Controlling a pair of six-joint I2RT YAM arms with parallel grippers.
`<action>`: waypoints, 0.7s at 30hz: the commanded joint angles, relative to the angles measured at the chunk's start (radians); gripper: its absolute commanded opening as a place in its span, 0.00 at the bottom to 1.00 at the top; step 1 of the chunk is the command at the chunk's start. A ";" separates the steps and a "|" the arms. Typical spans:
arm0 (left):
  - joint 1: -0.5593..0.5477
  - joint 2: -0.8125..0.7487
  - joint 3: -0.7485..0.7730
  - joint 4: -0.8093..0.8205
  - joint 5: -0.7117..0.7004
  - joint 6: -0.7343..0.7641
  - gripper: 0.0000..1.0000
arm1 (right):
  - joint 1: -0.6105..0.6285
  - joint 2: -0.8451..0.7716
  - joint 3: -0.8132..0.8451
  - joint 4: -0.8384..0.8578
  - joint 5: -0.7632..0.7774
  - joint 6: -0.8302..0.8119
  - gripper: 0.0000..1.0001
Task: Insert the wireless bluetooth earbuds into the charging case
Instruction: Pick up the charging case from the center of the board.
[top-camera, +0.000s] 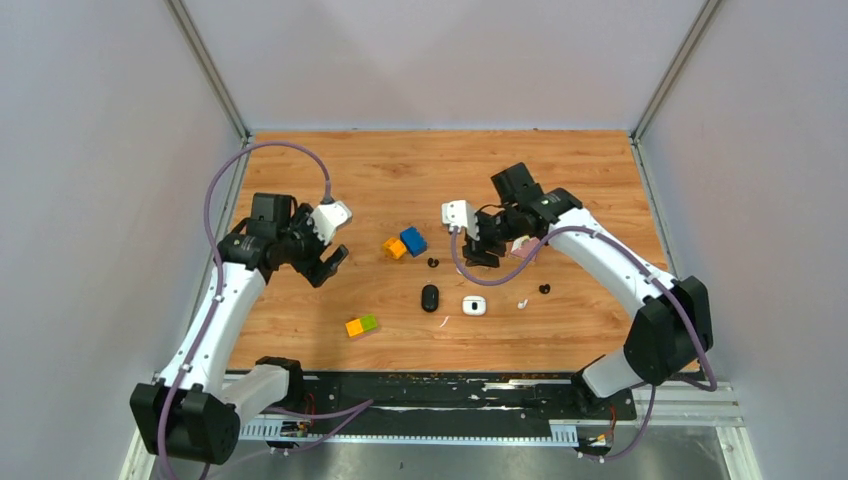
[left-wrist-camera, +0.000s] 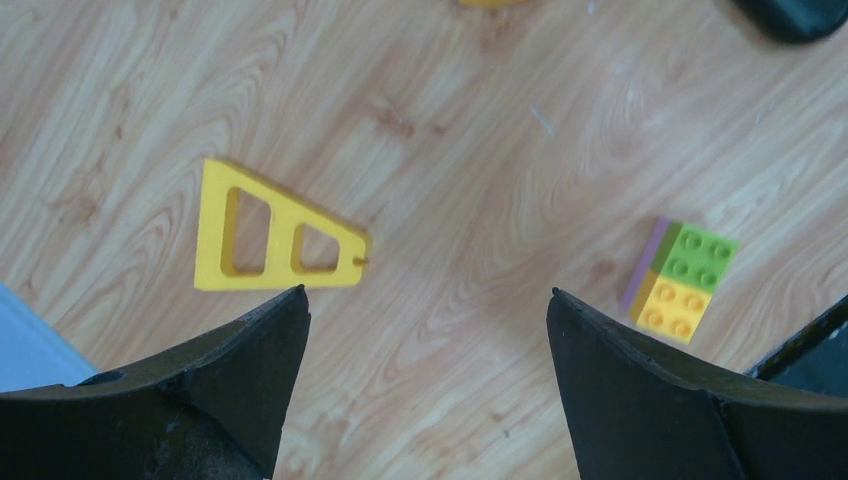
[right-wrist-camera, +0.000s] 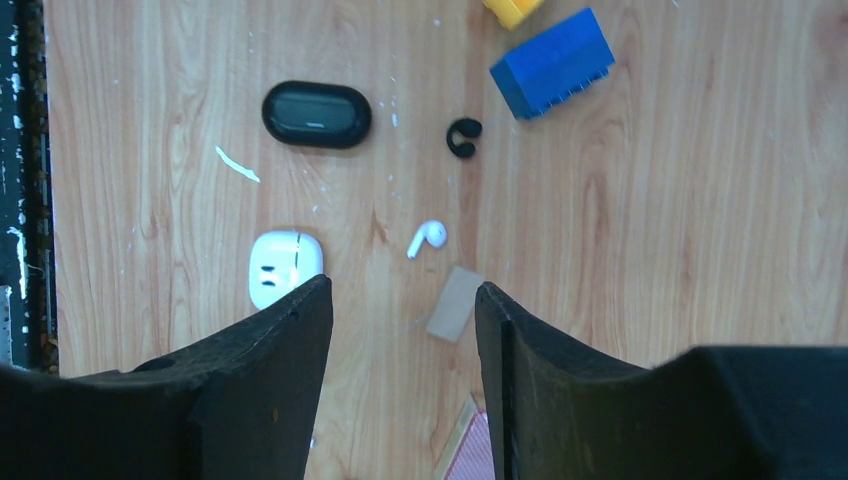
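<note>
A white earbud (right-wrist-camera: 428, 236) lies alone on bare wood mid-table, in line with the gap of the right gripper (right-wrist-camera: 402, 290), whose jaws stand apart. The white case (right-wrist-camera: 283, 265) sits near it toward the near edge. A black earbud (right-wrist-camera: 463, 136) lies free between the black case (right-wrist-camera: 316, 113) and a blue block (right-wrist-camera: 552, 62). A second black earbud (top-camera: 544, 289) and a second white earbud (top-camera: 521, 302) rest nearer the right edge. The left gripper (left-wrist-camera: 425, 295) is spread wide over open boards near the left edge.

Both arms bend inward, wrists tipped down — the left pincer (left-wrist-camera: 425, 300) spread wide, the right pincer (right-wrist-camera: 405, 290) parted more narrowly.
</note>
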 joint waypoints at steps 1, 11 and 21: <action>0.003 -0.080 -0.063 -0.163 -0.069 0.233 0.95 | 0.054 0.050 0.070 0.002 -0.015 -0.071 0.54; 0.003 -0.079 -0.114 -0.136 0.046 0.092 0.94 | 0.087 0.038 -0.104 -0.052 0.031 -0.148 0.47; 0.003 0.010 -0.058 0.058 0.087 -0.221 0.93 | 0.153 -0.116 -0.411 0.184 0.160 -0.041 0.63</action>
